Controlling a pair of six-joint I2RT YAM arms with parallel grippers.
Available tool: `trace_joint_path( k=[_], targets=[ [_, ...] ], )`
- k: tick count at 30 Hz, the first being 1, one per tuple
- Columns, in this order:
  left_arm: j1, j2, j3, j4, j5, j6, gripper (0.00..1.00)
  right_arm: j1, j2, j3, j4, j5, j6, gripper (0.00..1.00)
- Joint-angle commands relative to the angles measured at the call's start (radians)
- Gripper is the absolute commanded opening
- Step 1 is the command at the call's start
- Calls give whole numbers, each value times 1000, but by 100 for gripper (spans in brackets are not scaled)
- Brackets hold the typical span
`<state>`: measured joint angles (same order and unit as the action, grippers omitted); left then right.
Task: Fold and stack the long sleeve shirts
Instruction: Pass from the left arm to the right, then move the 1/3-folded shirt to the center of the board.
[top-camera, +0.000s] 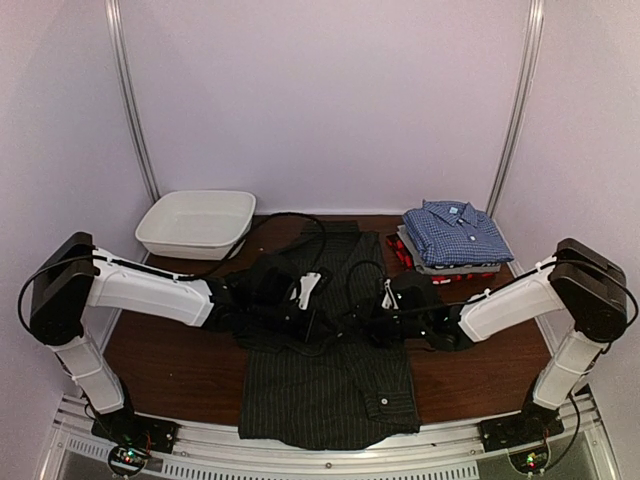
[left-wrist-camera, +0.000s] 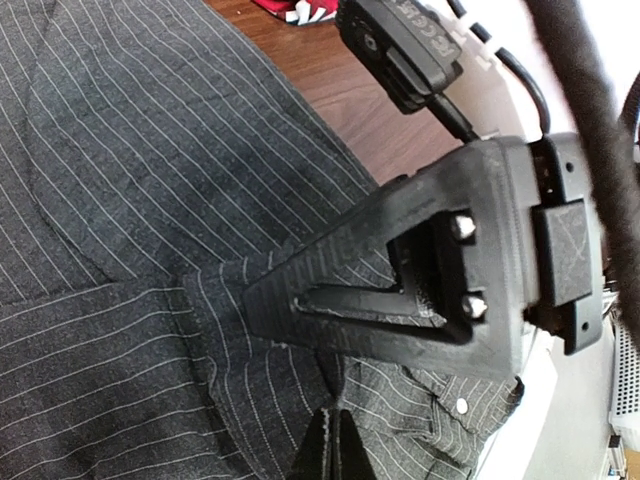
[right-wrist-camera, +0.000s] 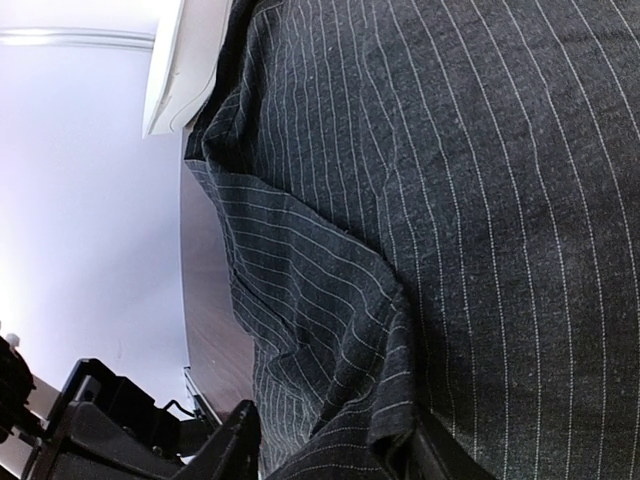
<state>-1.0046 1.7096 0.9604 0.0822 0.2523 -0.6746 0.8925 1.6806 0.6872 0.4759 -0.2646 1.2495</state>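
Pinstriped shirt (top-camera: 330, 390) folds pinched inside jaws of left gripper (left-wrist-camera: 292, 358).

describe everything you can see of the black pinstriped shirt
The black pinstriped shirt is thin cloth, dark with fine white stripes. It lies lengthwise down the middle of the brown table, mostly flat but rumpled at its middle, its near end reaching the table's front edge. A cuff with a light button rests on its near right part. The left gripper and right gripper both meet it mid-length; only the left one pinches it.
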Motion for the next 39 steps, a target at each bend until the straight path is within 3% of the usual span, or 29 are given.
trace_joint_path(
  k=[1, 6, 11, 17, 21, 30, 39],
  targets=[
    [-7, 8, 28, 60, 37, 16, 0, 6, 20, -21, 35, -8, -1, 44],
    [-8, -2, 10, 49, 38, 17, 6, 6, 34, -26, 35, -6, -13, 22],
    [-7, -38, 3, 21, 12, 20, 23, 6, 42, -19, 27, -7, -31, 0],
    [0, -138, 11, -105, -152, -22, 41, 7, 9, 16, -52, 18, -94, 0],
    [63, -222, 1, -252, -282, -105, 43, 8, -47, 48, -145, 62, -166, 0],
    [300, -398, -129, -331, -287, -151, 45, 11, -202, 205, -386, 154, -378, 0],
    [473, -307, -10, -386, -263, -30, 46, 11, -323, 403, -634, 223, -541, 0]
  ],
)
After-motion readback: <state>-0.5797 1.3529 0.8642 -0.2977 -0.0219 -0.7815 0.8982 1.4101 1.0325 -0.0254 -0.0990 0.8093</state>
